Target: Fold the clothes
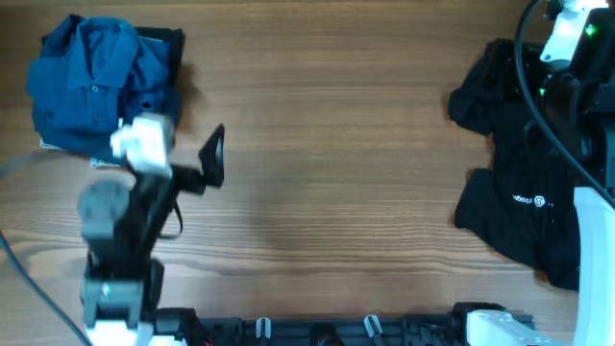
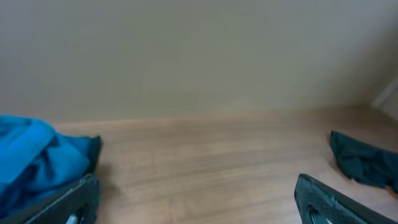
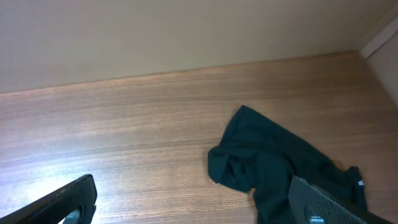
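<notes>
The blue collared shirt point(image 1: 96, 82) lies folded on a stack at one far corner of the wooden tabletop point(image 1: 336, 115), its edge resting on a dark flat item that cannot be identified. The black garments point(image 1: 528, 183) lie bunched well apart from the shirt, across the bare wood on the opposite side. The left gripper point(image 2: 196, 186) hangs just beside the shirt, on the side facing the black heap, spread wide and holding nothing. The right gripper point(image 3: 193, 183), far from the shirt and over the black cloth, is equally wide and empty. The shirt looks folded already, so the step in hand is probably not a first pick. It would go best by pinching a black garment at an edge rather than mid-heap, then drawing it away onto open wood to spread flat. Only the overhead view shows the shirt's buttons and the white print point(image 1: 529, 200) on the black cloth. Only the wrist views show the gap between each pair of fingers.
</notes>
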`<state>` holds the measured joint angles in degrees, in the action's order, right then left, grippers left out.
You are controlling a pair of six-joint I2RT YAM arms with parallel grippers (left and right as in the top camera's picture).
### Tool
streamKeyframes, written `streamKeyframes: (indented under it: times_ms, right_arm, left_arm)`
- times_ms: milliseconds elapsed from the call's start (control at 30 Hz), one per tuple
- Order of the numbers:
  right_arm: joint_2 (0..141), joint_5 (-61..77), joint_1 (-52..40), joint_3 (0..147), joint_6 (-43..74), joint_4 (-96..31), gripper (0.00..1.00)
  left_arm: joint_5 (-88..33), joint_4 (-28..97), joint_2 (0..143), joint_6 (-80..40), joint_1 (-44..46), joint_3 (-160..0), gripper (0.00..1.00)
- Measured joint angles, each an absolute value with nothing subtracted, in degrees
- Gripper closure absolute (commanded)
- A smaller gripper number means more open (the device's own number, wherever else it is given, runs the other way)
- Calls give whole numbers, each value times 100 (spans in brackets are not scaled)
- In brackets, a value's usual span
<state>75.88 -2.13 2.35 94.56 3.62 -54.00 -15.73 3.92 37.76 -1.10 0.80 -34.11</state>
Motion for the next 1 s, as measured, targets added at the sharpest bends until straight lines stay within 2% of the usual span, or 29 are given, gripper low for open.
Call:
streamKeyframes:
  times_ms: [300,767,1000]
  right_arm:
    - [7590,-224,235,9456,362,-5404,0]
    - [7590,-222,235,9456,362,-5404,0]
    - [7590,-222,235,9456,362,-5402,0]
  left_arm:
    - [-1732,-305,1441,-108,-344,-1310,0]
    - [-1745,-290,670,-110,-351,-119,0]
    - [-1444,-134,296,-108,-351,-58,0]
